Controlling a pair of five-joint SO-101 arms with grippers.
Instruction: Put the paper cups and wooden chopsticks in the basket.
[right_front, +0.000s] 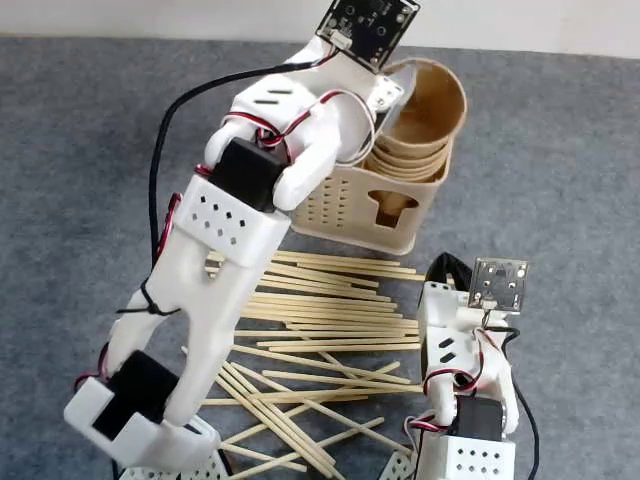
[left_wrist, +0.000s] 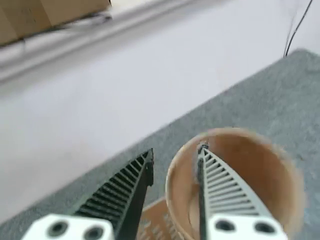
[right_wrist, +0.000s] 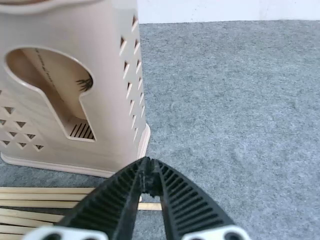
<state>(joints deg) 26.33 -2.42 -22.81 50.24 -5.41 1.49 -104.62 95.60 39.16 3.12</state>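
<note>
**Left gripper (left_wrist: 176, 150) straddles cup rim in basket (right_front: 345, 210)**

The left gripper is open, one finger inside the top cup (left_wrist: 260, 170) and one outside. The cups sit stacked in the basket. Chopsticks (right_front: 320, 310) lie scattered on the grey mat (right_front: 560, 160) beside it. The right gripper (right_wrist: 148, 172) hangs over them, fingers pressed together.

The grey carpet (right_front: 570, 160) bears the basket (right_front: 340, 212) and loose chopsticks (right_front: 330, 310).

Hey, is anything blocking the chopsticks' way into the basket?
Yes: the left arm hangs over the basket, the left gripper open astride the top paper cup rim, and the stacked cups fill one end.
</note>
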